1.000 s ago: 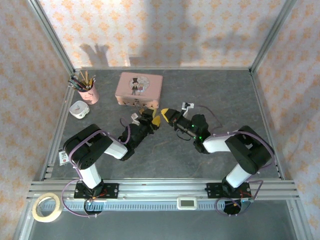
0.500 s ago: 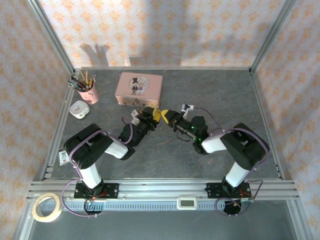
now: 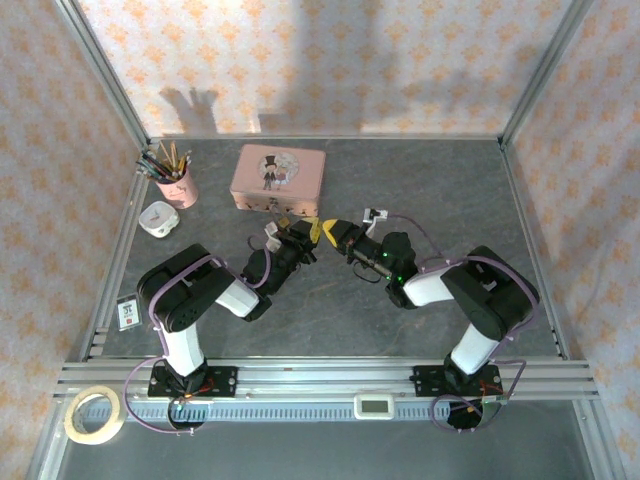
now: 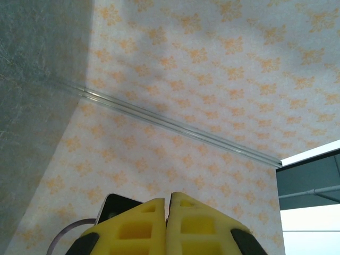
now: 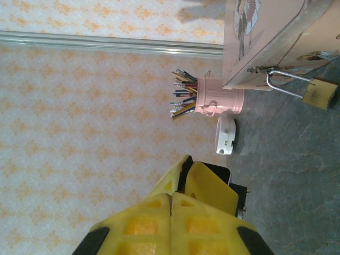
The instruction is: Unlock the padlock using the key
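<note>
**Top external view.** The left gripper (image 3: 306, 240) and the right gripper (image 3: 326, 231) meet tip to tip just in front of the pink tin (image 3: 278, 178), near its front face. The left gripper is the nearer of the two to that face. Whether either is open or closed cannot be read from this view.

**Left wrist view.** The yellow fingers (image 4: 139, 228) are pressed together with only a hairline seam between them. They point up at the patterned wall, away from the tin. Nothing can be seen held between them.

**Right wrist view.** The fingers (image 5: 142, 226) are also closed pad to pad. The padlock (image 5: 319, 93) hangs from the hasp on the tin's front face, ahead of the fingertips and off to one side. Its long axis runs from the shackle (image 5: 287, 85) at the hasp out to the brass body, away from the tin. The keyhole face is turned out of sight. The key cannot be made out; it may be hidden between closed pads.
</note>
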